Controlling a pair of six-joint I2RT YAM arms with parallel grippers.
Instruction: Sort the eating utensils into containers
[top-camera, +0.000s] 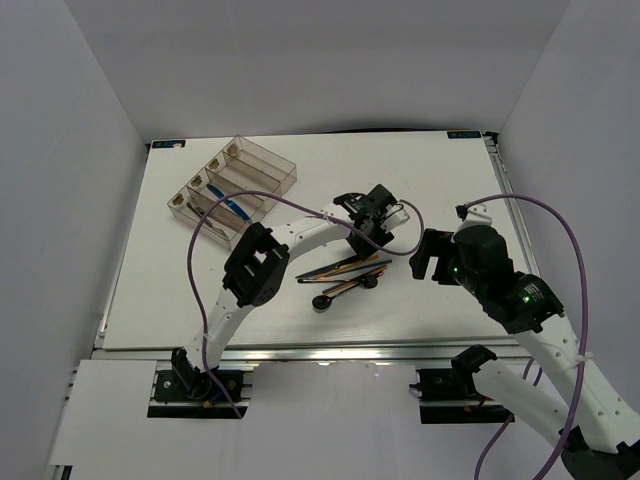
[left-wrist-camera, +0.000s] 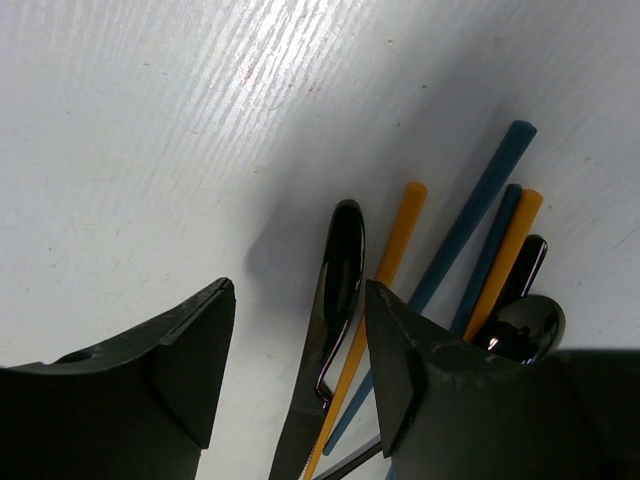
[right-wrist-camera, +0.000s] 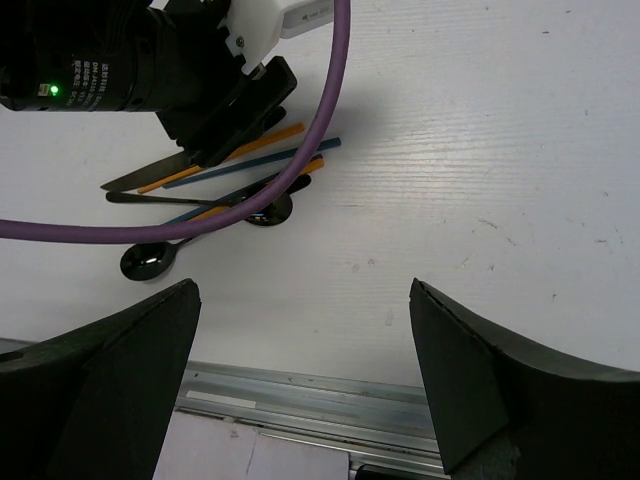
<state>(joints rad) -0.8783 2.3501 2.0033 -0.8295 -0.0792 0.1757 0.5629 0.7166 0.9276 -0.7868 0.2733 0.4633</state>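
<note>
Left gripper (left-wrist-camera: 298, 310) was spread astride black knife (left-wrist-camera: 338, 270), mid-frame utensil pile (top-camera: 345, 270), right gripper (right-wrist-camera: 305, 300) hung wide apart over table (right-wrist-camera: 500, 150), clear tray (top-camera: 268, 155) w/ blue utensil (top-camera: 232, 207) sat upper left.

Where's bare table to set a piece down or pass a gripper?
Bare: the far strip of the table between the organizer tray and the right edge; the near-left corner below the tray, left of the left arm; the near patch between the utensil pile and the right gripper. Crowded: centre, where the open left gripper hangs over that pile.
</note>
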